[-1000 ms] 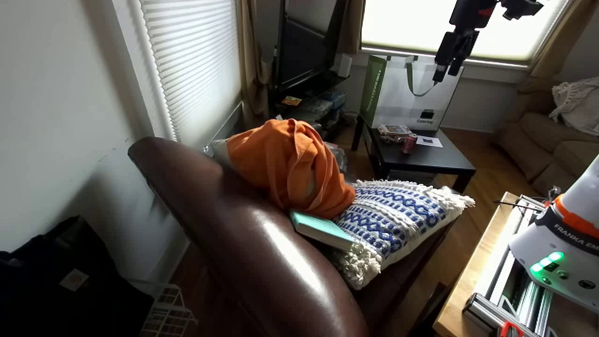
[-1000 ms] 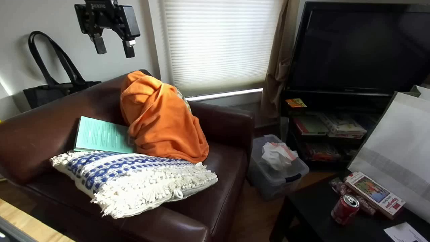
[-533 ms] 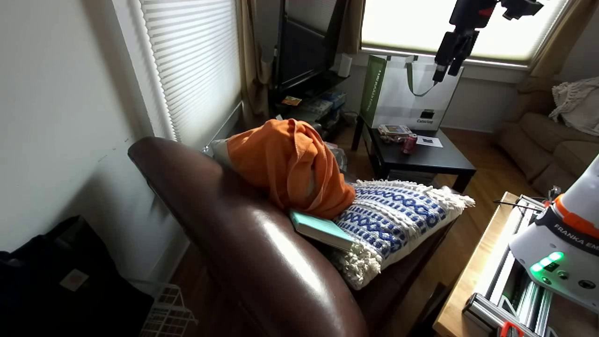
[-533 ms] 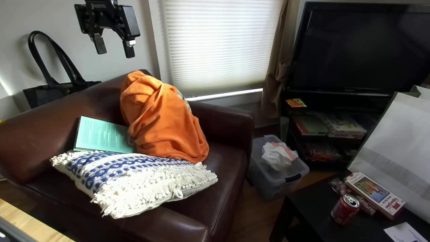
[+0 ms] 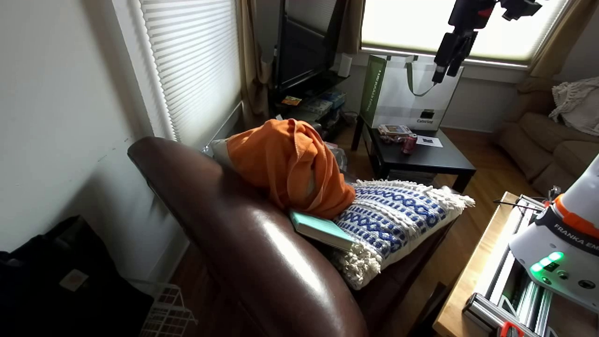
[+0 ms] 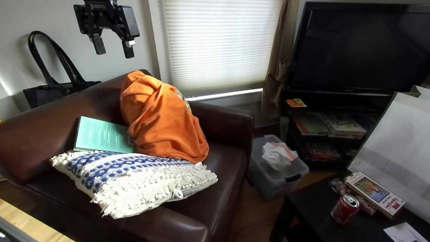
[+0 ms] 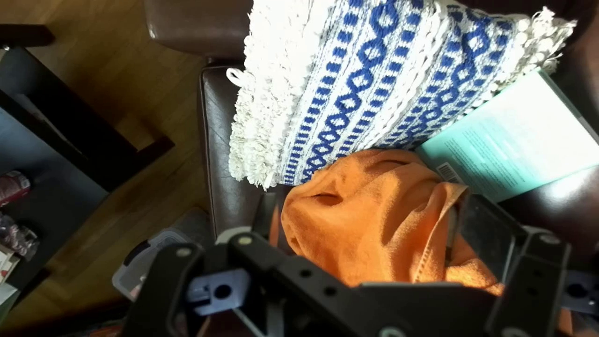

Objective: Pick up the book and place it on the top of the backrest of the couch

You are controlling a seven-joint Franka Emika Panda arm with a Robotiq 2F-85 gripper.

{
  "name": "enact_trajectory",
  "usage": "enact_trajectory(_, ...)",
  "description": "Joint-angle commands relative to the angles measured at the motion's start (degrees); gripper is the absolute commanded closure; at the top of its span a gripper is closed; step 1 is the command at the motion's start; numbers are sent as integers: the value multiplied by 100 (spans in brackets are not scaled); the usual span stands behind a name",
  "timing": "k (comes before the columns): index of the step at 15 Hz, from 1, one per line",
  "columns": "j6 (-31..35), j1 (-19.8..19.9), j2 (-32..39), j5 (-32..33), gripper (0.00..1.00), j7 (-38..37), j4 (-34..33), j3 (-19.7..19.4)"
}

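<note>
The mint-green book point(image 6: 102, 137) leans on the seat side of the couch backrest, between the orange cloth and the patterned pillow. It also shows in an exterior view point(image 5: 323, 229) and at the right of the wrist view point(image 7: 514, 135). The dark brown leather couch point(image 6: 40, 129) has a thick rounded backrest, seen from behind in an exterior view point(image 5: 243, 234). My gripper point(image 6: 114, 50) is open and empty, high above the couch, apart from the book. It also shows in an exterior view point(image 5: 446, 72). In the wrist view its spread fingers point(image 7: 374, 224) frame the orange cloth below.
An orange cloth bundle point(image 6: 161, 117) touches the book's edge. A blue-and-white fringed pillow point(image 6: 134, 178) lies in front of the book. A black bag point(image 6: 60, 90) stands behind the backrest. A black table point(image 5: 421, 157) holds a can, a boxed item and a large bag.
My open gripper has shifted very slightly to the left in both exterior views. The book and everything else have stayed in place.
</note>
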State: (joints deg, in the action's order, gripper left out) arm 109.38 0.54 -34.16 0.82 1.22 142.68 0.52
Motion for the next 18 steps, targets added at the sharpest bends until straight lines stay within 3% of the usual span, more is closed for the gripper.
enact_trajectory(1, 211, -388, 106, -181, 0, 131, 213, 174)
enact_trajectory(8, 992, -1210, 866, -356, 0, -48, 556, 929)
enact_trajectory(13, 1913, -1418, 1968, 269, 0, -815, 331, 1810)
enact_trajectory(18, 1477, -1607, 3305, 971, 0, -1715, -374, 2342)
